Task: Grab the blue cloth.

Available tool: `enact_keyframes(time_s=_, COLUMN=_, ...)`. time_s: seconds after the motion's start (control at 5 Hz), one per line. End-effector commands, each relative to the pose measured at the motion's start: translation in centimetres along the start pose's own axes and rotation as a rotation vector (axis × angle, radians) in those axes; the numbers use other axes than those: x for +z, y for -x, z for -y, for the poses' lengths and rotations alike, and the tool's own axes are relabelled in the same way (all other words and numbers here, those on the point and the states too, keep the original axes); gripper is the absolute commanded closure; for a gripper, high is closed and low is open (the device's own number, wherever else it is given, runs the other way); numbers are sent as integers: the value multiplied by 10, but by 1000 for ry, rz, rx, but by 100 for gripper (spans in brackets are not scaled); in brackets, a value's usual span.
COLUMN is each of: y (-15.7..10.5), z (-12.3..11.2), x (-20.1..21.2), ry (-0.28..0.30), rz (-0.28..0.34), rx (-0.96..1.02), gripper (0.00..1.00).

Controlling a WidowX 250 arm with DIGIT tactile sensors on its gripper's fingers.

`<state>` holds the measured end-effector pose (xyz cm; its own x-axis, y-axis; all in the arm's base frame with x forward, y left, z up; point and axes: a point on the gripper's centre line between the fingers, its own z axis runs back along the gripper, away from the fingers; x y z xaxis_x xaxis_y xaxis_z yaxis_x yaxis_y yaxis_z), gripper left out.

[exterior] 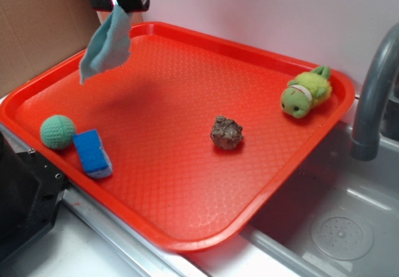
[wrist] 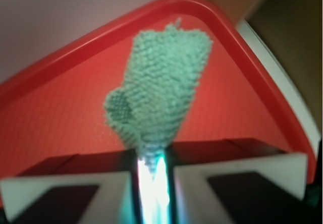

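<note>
The blue cloth (exterior: 105, 45) is a thin pale teal rag that hangs in the air above the far left corner of the red tray (exterior: 187, 77). My gripper (exterior: 115, 1) is at the top left of the exterior view and is shut on the cloth's top edge. In the wrist view the cloth (wrist: 161, 98) hangs from between my two closed jaws (wrist: 153, 166), with the tray's corner (wrist: 222, 17) below it. The cloth touches nothing on the tray.
On the tray lie a green knitted ball (exterior: 57, 131), a bright blue sponge block (exterior: 92, 153), a brown lump (exterior: 226, 133) and a green plush toy (exterior: 305, 92). A grey faucet (exterior: 374, 96) and a sink (exterior: 336, 227) are at the right. Cardboard (exterior: 37, 21) stands at the back left.
</note>
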<state>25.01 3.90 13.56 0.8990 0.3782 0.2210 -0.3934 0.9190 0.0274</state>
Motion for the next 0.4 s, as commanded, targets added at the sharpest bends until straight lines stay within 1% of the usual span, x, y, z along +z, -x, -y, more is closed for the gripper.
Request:
enact_keyframes(time_s=0.0, y=-1, z=27, x=46, ry=100, rz=124, rx=-417, gripper=100)
enact_keyframes(time_s=0.2, y=2, z=26, x=45, ry=109, rz=90, rx=-427, gripper=100)
